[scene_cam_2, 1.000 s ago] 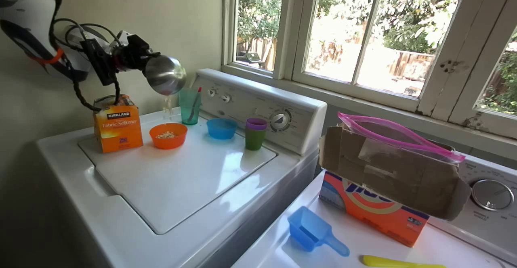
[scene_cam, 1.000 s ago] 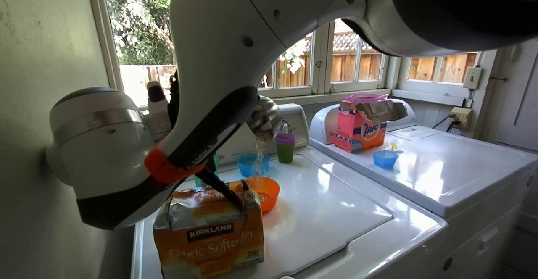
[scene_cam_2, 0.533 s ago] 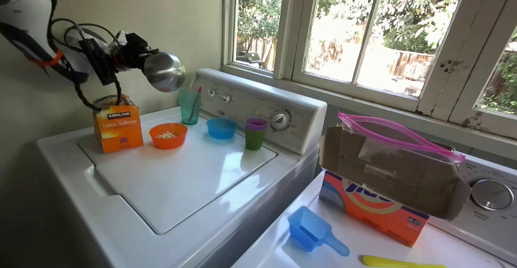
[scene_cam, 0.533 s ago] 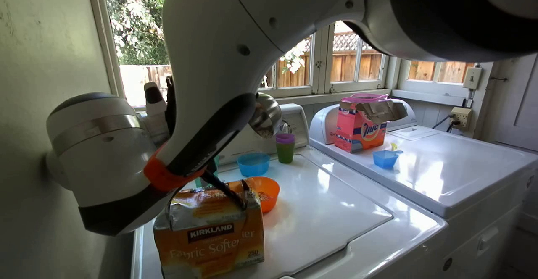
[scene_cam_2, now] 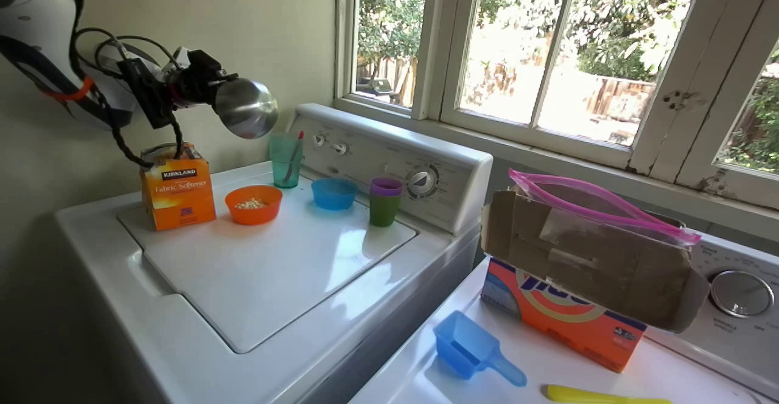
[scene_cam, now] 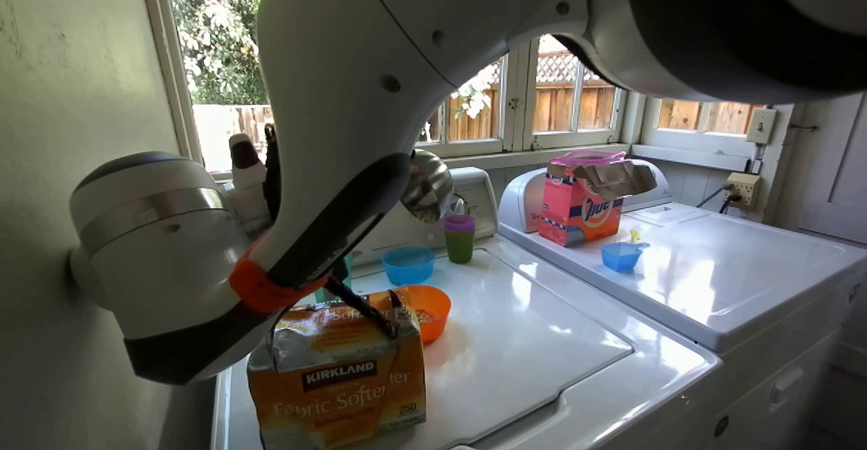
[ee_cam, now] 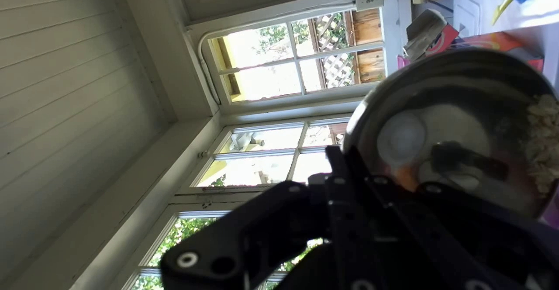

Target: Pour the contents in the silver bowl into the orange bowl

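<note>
One silver bowl [scene_cam_2: 247, 109], its rim pinched in the jaws, hangs tilted above the orange bowl [scene_cam_2: 254, 215] on the washing machine, pale flakes [ee_cam: 543, 143] in both; emptying the upper one cleanly likely calls for a slow further tip, lip centered, pinch firm.

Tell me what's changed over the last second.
The stream falling into the orange bowl has stopped. In an exterior view the silver bowl has shifted slightly up and left; the wrist view shows pieces still in it. The gripper holds it throughout; nothing was newly gripped or let go. The orange bowl, blue bowl and Tide box stayed put.
</note>
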Motion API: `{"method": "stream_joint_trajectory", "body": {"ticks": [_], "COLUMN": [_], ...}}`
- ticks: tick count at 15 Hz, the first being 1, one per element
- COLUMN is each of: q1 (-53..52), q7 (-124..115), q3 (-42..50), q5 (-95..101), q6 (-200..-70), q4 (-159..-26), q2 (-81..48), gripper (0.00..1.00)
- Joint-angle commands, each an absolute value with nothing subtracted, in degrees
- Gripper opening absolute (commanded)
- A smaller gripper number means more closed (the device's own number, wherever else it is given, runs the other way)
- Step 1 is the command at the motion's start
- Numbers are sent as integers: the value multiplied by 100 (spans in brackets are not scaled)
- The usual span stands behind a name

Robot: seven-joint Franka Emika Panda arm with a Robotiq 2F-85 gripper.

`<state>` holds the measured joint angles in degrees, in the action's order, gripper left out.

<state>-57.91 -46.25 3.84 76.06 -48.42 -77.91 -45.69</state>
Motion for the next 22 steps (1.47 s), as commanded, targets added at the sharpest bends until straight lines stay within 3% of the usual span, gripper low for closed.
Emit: {"method": "stream_joint_trajectory", "body": {"ticks": [1, 12, 22], "q1": [-5763, -5556, -4690], "q7": [-4517, -4586, -4720], "q3": [338, 62, -639], "q5": [7586, 7559, 7107], "q6": [-4788, -4808, -5208], "q4": [-7644, -7666, -7691], "q2": [-4667, -4617, -4670], "gripper": [1, 1, 1]}}
